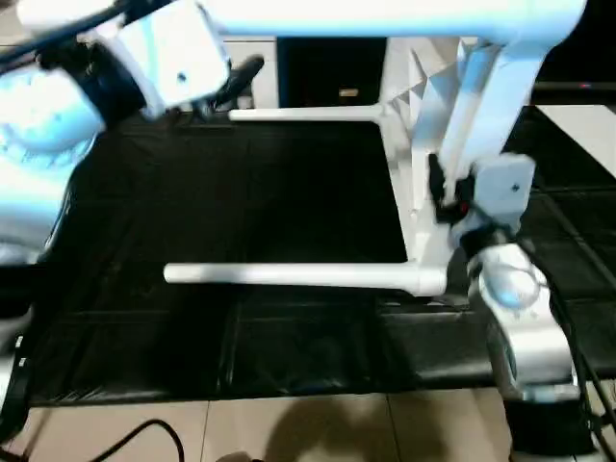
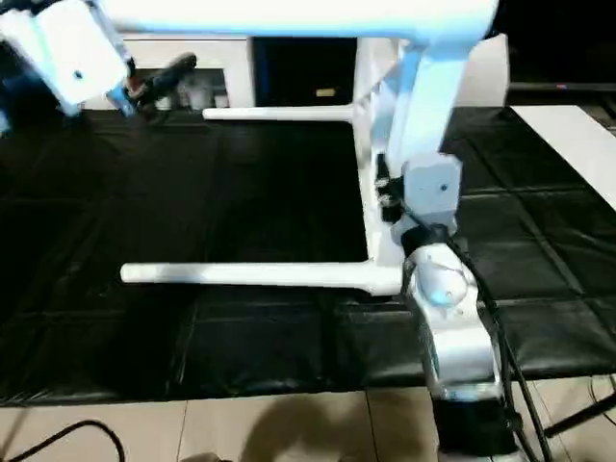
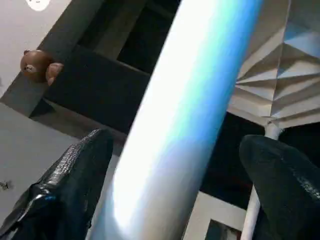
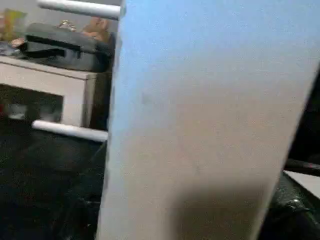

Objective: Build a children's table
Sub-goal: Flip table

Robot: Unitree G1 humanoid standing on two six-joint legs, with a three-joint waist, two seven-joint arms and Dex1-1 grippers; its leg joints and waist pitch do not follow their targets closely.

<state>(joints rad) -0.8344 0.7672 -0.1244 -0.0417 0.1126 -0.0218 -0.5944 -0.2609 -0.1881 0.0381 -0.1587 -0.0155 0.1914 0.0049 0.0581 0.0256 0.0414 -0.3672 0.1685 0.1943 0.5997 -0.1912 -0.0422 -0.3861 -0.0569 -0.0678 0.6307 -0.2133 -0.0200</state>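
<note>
Under tabletop (image 1: 419,144), black-covered work table (image 1: 241,202)

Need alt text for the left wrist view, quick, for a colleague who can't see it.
A white table leg runs diagonally between the left gripper's two open black fingers, not clamped. Beyond it is the tabletop's ribbed underside with another leg socketed in.

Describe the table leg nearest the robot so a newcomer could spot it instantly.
On the black-covered work table the white tabletop stands on edge, legs pointing sideways. The nearest leg lies low along the black cover, like the one behind it but unlike the top one.
</note>
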